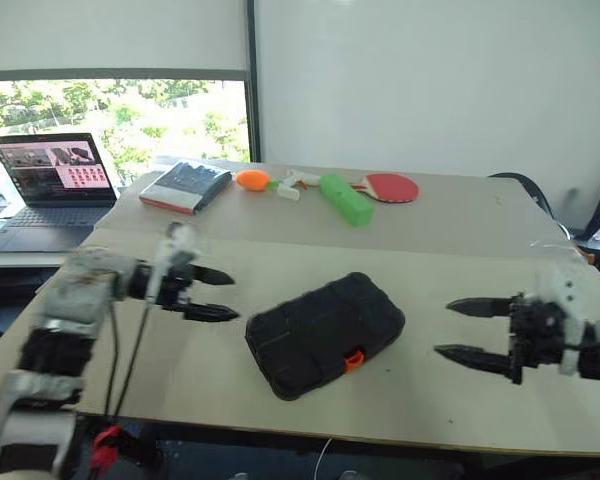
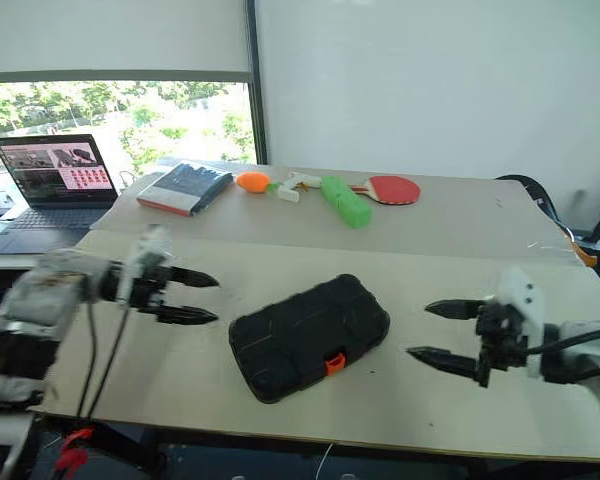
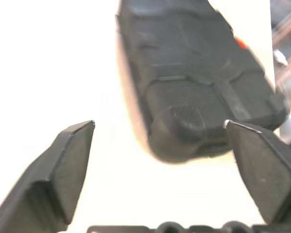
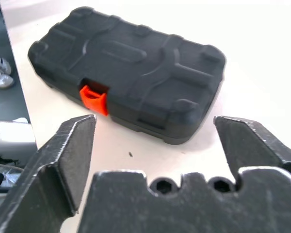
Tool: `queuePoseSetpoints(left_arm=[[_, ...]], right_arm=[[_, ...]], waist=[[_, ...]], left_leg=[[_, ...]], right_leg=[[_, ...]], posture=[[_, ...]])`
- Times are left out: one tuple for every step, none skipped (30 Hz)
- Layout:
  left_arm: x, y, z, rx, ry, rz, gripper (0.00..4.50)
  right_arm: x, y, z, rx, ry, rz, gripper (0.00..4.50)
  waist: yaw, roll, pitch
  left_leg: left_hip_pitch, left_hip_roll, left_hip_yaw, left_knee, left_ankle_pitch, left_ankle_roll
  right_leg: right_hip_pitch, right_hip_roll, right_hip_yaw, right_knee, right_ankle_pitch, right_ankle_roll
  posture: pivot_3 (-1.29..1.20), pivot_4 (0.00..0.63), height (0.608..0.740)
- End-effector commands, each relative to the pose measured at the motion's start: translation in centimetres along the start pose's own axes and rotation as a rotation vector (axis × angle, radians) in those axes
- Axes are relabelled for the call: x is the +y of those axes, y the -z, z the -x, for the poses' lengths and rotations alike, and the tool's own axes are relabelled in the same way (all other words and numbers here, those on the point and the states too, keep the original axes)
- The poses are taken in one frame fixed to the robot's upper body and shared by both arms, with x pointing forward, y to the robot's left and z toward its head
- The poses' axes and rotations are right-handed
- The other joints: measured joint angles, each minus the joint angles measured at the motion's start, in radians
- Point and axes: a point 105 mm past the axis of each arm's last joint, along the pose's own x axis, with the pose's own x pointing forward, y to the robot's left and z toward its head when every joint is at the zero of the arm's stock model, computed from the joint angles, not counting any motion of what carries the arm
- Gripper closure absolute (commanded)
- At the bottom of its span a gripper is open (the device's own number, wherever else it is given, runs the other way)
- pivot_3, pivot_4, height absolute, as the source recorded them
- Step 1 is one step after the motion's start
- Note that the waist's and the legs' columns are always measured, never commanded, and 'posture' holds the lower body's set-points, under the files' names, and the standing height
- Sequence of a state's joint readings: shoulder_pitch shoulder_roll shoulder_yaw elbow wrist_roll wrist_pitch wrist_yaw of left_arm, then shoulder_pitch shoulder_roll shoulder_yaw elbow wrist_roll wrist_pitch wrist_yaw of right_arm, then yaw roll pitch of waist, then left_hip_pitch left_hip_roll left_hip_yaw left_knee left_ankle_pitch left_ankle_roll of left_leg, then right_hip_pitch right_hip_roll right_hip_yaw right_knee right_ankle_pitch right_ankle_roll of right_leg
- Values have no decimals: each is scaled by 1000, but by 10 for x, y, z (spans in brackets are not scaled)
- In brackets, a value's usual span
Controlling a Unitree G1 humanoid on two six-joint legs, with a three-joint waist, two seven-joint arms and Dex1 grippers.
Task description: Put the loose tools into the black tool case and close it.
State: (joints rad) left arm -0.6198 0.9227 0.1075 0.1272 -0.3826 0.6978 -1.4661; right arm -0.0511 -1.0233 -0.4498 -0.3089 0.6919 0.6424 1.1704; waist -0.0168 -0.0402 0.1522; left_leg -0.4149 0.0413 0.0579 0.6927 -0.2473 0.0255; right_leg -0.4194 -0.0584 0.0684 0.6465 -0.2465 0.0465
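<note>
Black tool case (image 1: pixel 325 333) shut on pale table (image 1: pixel 460 225) w/ laptop (image 1: pixel 50 185) by window (image 1: pixel 110 120).

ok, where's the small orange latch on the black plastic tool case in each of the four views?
Left eye view: small orange latch on the near edge of the closed black plastic tool case, centre table.
Right eye view: latch, same near edge.
Left wrist view: a sliver of orange at the case's far side.
Right wrist view: latch on the case's facing side, above the left finger.
Shared landmark: the case's rounded corners.
</note>
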Motion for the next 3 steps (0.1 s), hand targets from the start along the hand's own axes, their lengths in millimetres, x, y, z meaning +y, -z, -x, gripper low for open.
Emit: queuePoseSetpoints(left_arm=[[-10,-18,31,-91,-90,12,11],[-11,-18,35,-99,-114,14,11],[-11,-17,37,-100,-138,3,11]], right_arm=[[-13,-17,12,-66,42,-8,0],[-16,-18,12,-72,48,-10,0],[-17,-18,10,-75,50,-11,0]], waist=[[3,0,0],[5,1,0],[5,1,0]], left_leg=[[0,0,1,0,0,0],[0,0,1,0,0,0],[0,0,1,0,0,0]], right_leg=[[0,0,0,0,0,0],[0,0,0,0,0,0],[0,0,0,0,0,0]], posture=[[0,150,736],[0,150,736],[0,150,736]])
